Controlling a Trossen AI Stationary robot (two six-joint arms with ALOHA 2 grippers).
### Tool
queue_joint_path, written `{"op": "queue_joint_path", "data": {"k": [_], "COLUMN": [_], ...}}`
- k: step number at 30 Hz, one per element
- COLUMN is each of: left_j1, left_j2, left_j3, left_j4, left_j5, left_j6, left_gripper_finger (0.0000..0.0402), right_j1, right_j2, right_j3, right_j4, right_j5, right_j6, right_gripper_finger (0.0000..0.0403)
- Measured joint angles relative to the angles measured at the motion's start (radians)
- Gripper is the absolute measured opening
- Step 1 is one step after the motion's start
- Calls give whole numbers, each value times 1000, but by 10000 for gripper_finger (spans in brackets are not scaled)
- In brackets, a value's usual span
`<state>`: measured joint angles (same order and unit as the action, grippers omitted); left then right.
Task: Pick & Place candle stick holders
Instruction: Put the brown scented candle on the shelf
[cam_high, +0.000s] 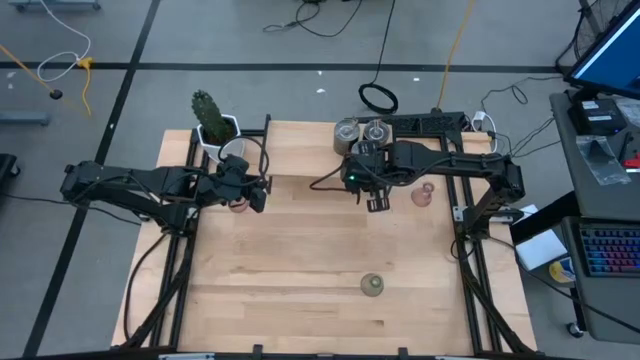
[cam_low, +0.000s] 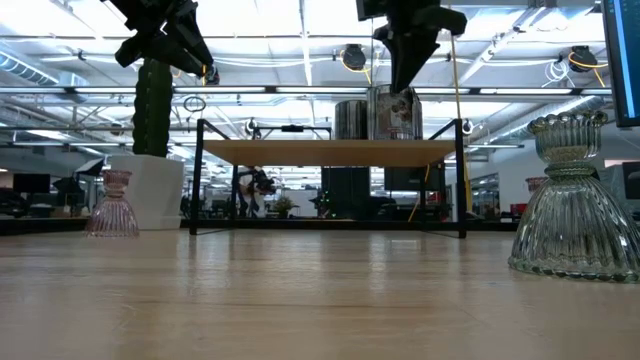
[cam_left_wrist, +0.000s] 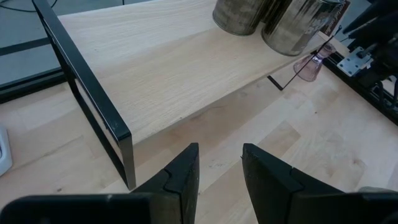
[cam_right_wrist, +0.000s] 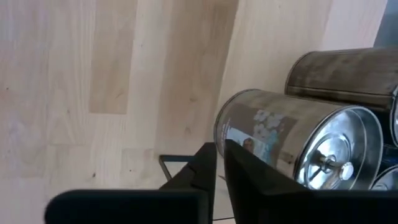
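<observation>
Two silvery cylinder holders (cam_high: 347, 135) (cam_high: 376, 131) stand on a raised wooden shelf (cam_high: 300, 150) at the table's far side. They lie close ahead in the right wrist view (cam_right_wrist: 280, 134) (cam_right_wrist: 348, 71). One pink glass holder (cam_high: 238, 205) stands on its base on the table under the left arm, another (cam_high: 423, 192) under the right arm. An olive-green holder (cam_high: 372, 286) stands near the front edge. My right gripper (cam_right_wrist: 221, 155) hangs shut and empty above the shelf's near edge, beside the cylinders. My left gripper (cam_left_wrist: 221, 162) hovers open and empty left of the shelf.
A cactus in a white pot (cam_high: 213, 125) stands at the far left corner. The shelf's black legs (cam_left_wrist: 93, 106) and the black frame rails (cam_high: 470, 250) along both table sides border the workspace. Bare wood (cam_high: 300, 260) stretches across the middle and front.
</observation>
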<state>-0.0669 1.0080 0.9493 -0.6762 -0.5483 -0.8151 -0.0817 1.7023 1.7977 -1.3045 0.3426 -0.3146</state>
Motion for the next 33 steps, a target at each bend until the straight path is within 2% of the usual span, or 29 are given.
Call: {"op": "queue_joint_path", "data": {"k": [33], "left_j1": [0], "left_j2": [0], "left_j3": [0], "left_j4": [0], "left_j5": [0], "left_j6": [0], "left_gripper_finger": [122], "right_j1": [-97], "right_j2": [1], "right_j3": [0], "right_j4": [50], "right_j5": [3], "right_j6": [-72], "right_gripper_finger": [1]}}
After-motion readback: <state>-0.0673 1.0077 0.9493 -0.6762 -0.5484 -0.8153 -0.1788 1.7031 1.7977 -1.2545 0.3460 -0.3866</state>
